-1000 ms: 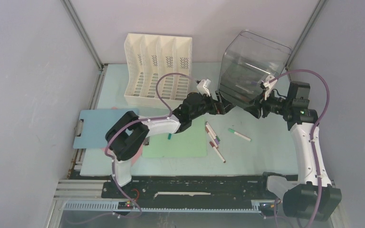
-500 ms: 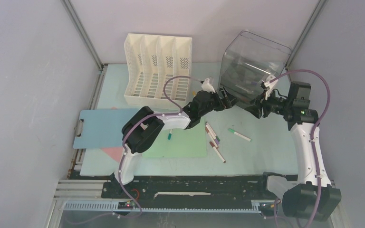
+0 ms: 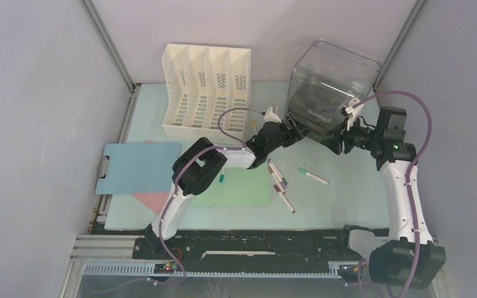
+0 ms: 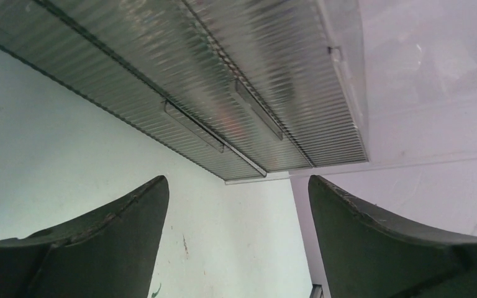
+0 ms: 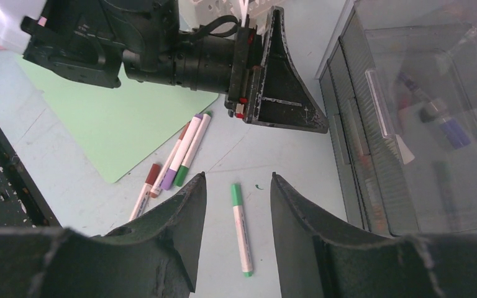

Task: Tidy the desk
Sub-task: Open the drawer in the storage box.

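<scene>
Tabletop (image 3: 348,202), pale green, spans the scene under both arms. On it I count several markers (image 3: 279,182) loose near centre and a green-capped marker (image 3: 312,176) to their right, with the blue clipboard (image 3: 133,166) and green sheet (image 3: 236,192) not yet filed in the white file rack (image 3: 205,90) at the back, left of centre. Clear drawer bin (image 3: 329,81), far right: seemingly a few pens inside, though its ribbed wall blurs them. Left hand (image 4: 239,186) released and empty beside the bin; right hand (image 5: 233,186) half-parted, gripping nothing.
</scene>
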You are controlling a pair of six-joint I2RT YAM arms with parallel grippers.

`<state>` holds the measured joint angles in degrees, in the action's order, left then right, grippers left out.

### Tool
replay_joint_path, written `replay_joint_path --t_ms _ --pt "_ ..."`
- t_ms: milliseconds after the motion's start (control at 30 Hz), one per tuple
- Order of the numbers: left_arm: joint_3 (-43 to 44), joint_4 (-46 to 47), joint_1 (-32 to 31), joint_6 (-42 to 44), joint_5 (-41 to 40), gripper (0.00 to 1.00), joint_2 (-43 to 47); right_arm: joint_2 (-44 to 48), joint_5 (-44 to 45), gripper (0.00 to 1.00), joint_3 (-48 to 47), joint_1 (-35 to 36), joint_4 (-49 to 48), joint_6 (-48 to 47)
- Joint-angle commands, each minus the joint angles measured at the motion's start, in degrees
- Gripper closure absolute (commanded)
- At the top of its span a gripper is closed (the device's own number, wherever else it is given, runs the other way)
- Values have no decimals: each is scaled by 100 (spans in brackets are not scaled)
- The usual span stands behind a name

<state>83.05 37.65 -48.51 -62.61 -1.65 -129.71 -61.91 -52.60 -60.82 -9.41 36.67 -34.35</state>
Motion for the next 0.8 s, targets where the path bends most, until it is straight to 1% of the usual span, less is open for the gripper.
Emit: replay_joint_path --t_ms 0,133,367,567,767 --pt "355 186 38 -428 -226 13 -255 78 -5 50 -184 -43 -11 -62" --pt "588 31 46 -604 -299 20 -453 74 -4 50 -184 -43 -15 -63" --pt "1072 -409 48 -881 -573 29 -779 74 -5 50 -183 -43 0 -76" --pt "1612 -812 47 -1076 -680 42 -1124 87 -4 50 -184 -44 -2 -81" --pt "1779 -985 77 -1229 -722 52 -1232 98 -11 50 -187 -43 3 -99"
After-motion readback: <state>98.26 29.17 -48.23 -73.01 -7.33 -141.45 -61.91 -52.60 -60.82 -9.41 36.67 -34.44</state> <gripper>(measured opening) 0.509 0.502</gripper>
